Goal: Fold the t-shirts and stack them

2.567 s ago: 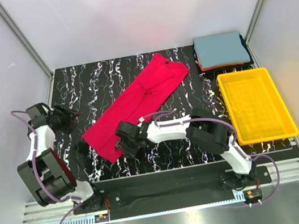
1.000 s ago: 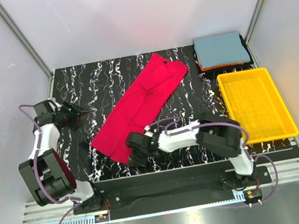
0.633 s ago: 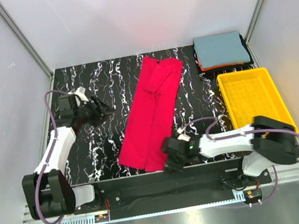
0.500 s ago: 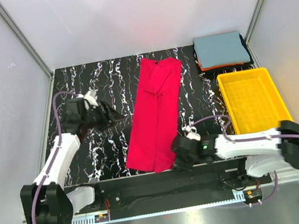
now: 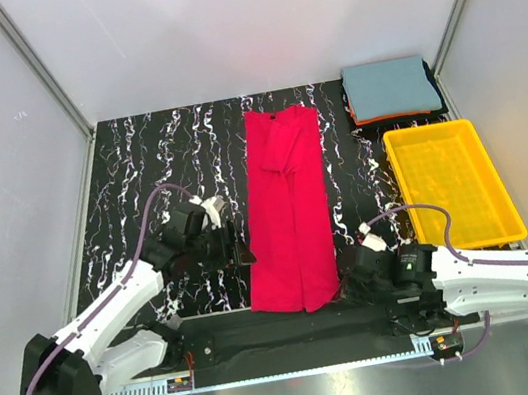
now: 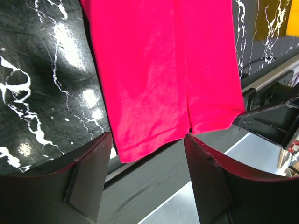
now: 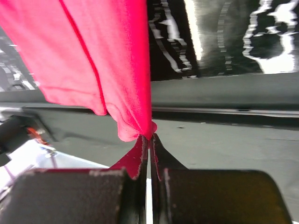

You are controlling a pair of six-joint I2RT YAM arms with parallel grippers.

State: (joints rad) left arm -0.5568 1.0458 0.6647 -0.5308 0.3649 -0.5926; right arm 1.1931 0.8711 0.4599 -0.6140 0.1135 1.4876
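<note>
While the right gripper (image 7: 149, 138) pinches the near right corner of the red t-shirt (image 5: 287, 204), the left gripper (image 5: 236, 250) stands wide and empty.
Folded into a long strip, the shirt lies straight along the black marbled table (image 5: 149, 146), its near end reaching the front edge. The open left jaws hover just beside its left edge. A folded stack (image 5: 387, 86), grey-blue above orange and dark, sits in the far right corner behind the yellow tray (image 5: 511, 217).

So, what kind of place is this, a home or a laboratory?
Probably a laboratory robot cell, not a home: a left arm and a right arm are mounted at the edge of a black marbled table, plain white panels enclose it, and a red t-shirt lies there.
</note>
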